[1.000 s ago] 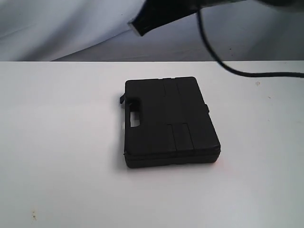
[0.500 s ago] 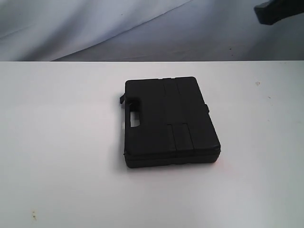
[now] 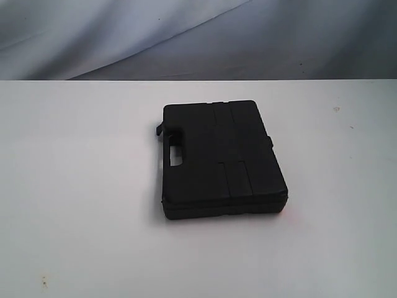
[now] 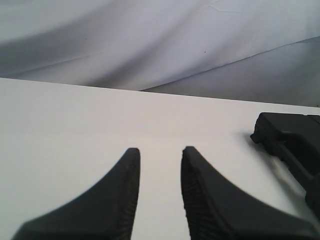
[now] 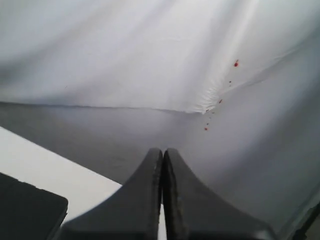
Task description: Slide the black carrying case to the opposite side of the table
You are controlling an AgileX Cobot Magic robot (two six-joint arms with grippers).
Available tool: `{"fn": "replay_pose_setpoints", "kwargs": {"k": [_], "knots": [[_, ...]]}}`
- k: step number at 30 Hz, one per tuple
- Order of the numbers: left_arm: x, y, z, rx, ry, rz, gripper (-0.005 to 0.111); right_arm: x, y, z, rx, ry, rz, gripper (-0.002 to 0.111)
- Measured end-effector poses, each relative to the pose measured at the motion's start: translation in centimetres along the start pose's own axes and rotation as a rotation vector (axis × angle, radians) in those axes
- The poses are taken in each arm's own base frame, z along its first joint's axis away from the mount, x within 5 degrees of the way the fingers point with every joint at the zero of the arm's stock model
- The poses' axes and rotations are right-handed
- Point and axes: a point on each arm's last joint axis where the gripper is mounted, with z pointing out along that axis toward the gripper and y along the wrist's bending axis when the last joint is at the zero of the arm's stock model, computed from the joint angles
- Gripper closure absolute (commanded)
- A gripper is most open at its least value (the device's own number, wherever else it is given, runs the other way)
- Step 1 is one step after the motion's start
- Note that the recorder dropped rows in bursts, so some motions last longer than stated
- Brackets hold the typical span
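Left gripper (image 4: 160, 150): the two black ribbed fingers (image 4: 210, 200) are standing apart, released, with only the white table (image 4: 75, 115) showing in the gap between them. The wrist view is not showing whether the fingertips are touching the surface or hanging above it. The black carrying case (image 4: 292, 145) is lying ahead of this gripper and off to one side, well apart from both fingers. One of its corners is facing the gripper.

Centre of scene, exterior view: the black carrying case (image 3: 220, 158) is lying flat and closed near the middle of the table (image 3: 74, 186). Its handle cut-out (image 3: 173, 155) is facing the side where the left arm works. Bare tabletop is surrounding the case on every side. A creased grey cloth (image 3: 124, 37) is hanging beyond the far edge.

Right gripper (image 5: 163, 151): the fingers (image 5: 140, 200) are pressing together from tip downward, clenched with no gap visible. The gripper is pointing toward the cloth backdrop (image 5: 125, 60), which is carrying a few small red specks (image 5: 235, 63). A corner of the case (image 5: 25, 210) is sitting on the table (image 5: 60, 170) beside and below this gripper, apart from the fingers.
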Motion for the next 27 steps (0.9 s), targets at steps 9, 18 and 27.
{"fn": "replay_pose_setpoints", "kwargs": {"k": [9, 18, 27], "knots": [[0.0, 0.0, 0.0, 0.0, 0.0, 0.0, 0.078, 3.8, 0.3, -6.4, 0.145, -0.138, -0.017, 0.108], [0.0, 0.0, 0.0, 0.0, 0.0, 0.0, 0.078, 7.8, 2.1, -10.6, 0.166, -0.129, 0.011, 0.108], [0.0, 0.0, 0.0, 0.0, 0.0, 0.0, 0.078, 12.7, 4.3, -11.8, 0.139, -0.142, 0.17, 0.108]]}}
